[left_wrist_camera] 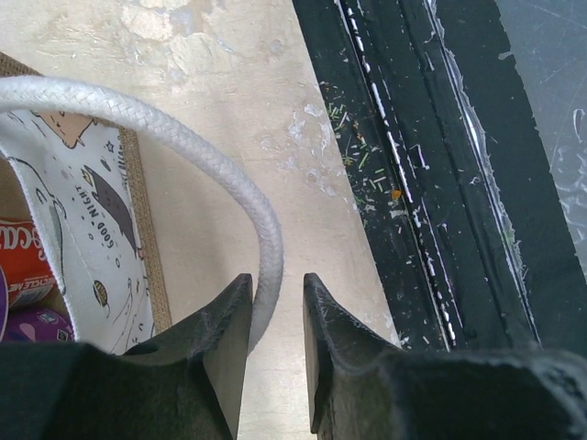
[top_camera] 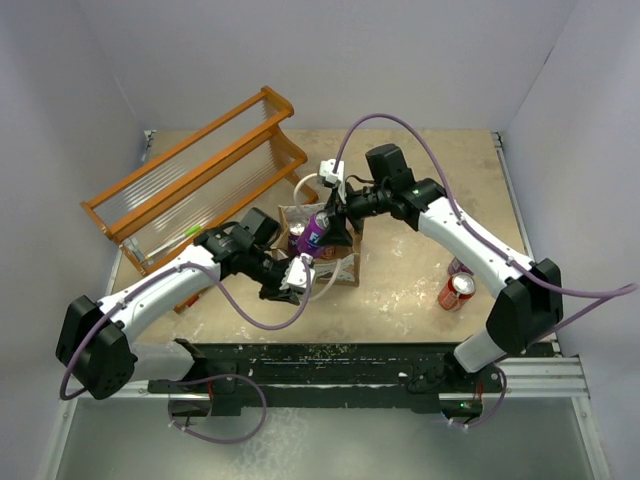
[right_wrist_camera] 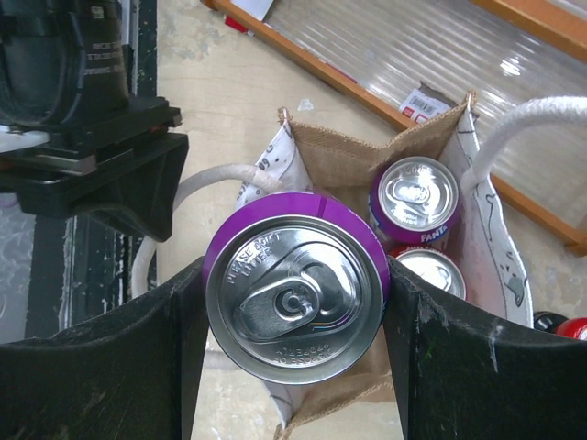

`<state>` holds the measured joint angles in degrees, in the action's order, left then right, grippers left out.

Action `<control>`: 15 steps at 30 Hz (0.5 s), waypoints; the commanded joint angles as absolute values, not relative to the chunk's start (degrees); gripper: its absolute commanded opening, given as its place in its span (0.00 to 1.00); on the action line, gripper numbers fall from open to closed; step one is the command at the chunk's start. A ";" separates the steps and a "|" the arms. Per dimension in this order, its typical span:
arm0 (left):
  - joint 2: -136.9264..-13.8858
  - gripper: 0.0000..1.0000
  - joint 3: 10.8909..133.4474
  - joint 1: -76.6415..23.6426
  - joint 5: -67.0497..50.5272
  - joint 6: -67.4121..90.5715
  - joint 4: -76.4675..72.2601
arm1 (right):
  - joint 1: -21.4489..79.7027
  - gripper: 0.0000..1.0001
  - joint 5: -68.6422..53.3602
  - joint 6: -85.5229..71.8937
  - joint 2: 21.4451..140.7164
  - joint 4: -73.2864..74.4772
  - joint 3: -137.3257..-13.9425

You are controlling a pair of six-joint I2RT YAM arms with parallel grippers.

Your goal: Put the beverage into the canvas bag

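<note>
The canvas bag (top_camera: 336, 268) stands mid-table, tan with a speckled white panel (left_wrist_camera: 92, 211) and white rope handles. My right gripper (top_camera: 334, 222) is shut on a purple beverage can (top_camera: 317, 230) and holds it tilted just above the bag's open mouth (right_wrist_camera: 339, 160); the can's top (right_wrist_camera: 293, 293) sits between the jaws. A purple can (right_wrist_camera: 417, 197) and another can (right_wrist_camera: 431, 270) stand inside the bag. My left gripper (top_camera: 298, 272) is at the bag's near side, its narrow jaws (left_wrist_camera: 277, 280) closed round the near rope handle (left_wrist_camera: 183, 137).
An orange wooden rack (top_camera: 200, 190) stands at the back left, close behind the bag. A red can (top_camera: 457, 290) and a purple can (top_camera: 460, 266), partly hidden by my right arm, stand on the table at the right. The black table edge (left_wrist_camera: 413, 183) runs near my left gripper.
</note>
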<state>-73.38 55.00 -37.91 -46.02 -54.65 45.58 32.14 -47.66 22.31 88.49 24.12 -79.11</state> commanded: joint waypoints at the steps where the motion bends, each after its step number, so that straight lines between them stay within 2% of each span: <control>1: -70.84 0.34 53.64 -38.04 -47.14 -56.75 44.92 | 33.16 0.10 -48.71 22.65 88.43 17.24 -79.39; 15: -64.58 0.39 47.32 -37.52 -45.96 -60.05 43.24 | 34.48 0.09 -44.79 27.15 95.04 22.48 -82.72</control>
<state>-66.39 48.84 -37.89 -45.47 -57.67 43.38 33.76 -44.01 24.69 95.48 23.51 -78.98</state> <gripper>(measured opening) 0.390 0.691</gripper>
